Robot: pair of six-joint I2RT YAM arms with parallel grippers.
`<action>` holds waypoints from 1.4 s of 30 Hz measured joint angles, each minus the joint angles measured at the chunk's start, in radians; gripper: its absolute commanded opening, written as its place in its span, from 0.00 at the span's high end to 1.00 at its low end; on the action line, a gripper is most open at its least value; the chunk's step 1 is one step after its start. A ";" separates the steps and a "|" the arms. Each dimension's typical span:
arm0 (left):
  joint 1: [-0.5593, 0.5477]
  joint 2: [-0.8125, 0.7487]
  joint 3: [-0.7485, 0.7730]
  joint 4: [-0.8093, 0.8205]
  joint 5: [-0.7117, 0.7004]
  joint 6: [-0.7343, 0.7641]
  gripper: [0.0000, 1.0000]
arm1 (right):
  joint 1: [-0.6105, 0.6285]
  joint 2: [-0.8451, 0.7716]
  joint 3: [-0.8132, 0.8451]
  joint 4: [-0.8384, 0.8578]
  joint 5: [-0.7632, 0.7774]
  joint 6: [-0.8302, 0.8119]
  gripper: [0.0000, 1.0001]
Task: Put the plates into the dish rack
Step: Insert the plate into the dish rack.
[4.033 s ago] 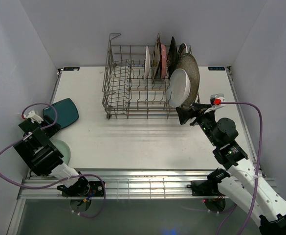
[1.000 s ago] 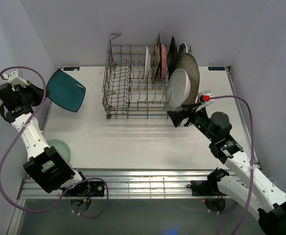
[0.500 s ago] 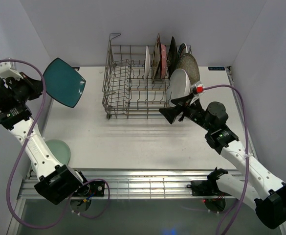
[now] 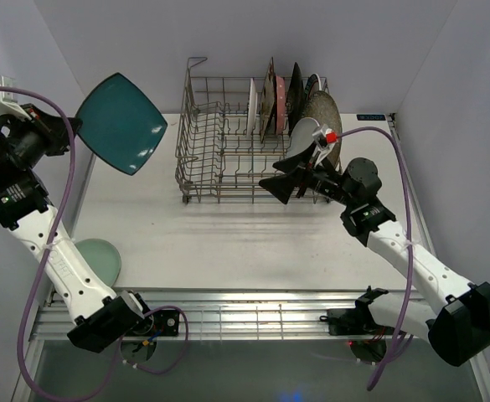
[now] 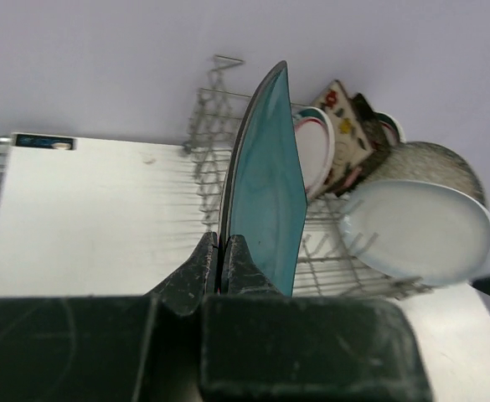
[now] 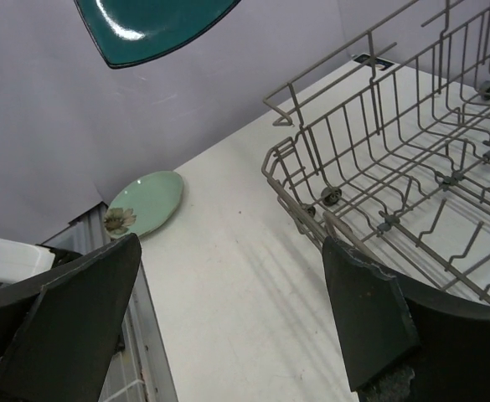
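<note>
Left gripper (image 5: 222, 249) pinches the teal square plate (image 4: 121, 123) by its edge, raised high left of the dish rack (image 4: 203, 159) - likely to drop it between tines. Right gripper (image 4: 287, 177) gapes wide, empty, just near of the rack. Pale green plate (image 4: 100, 255) lies near left - unloaded.
</note>
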 measured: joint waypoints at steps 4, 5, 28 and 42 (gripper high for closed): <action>-0.001 0.000 0.000 0.028 0.130 -0.076 1.00 | 0.000 0.053 0.027 0.052 -0.049 0.045 0.07; -0.002 0.000 -0.002 0.044 0.160 -0.098 1.00 | 0.000 0.068 0.034 0.064 -0.060 0.054 0.07; -0.022 -0.084 -0.098 0.381 0.450 -0.409 1.00 | 0.093 0.387 0.284 0.293 -0.145 0.230 0.08; -0.092 -0.069 -0.138 0.409 0.447 -0.420 1.00 | 0.203 0.530 0.491 0.304 -0.175 0.236 0.19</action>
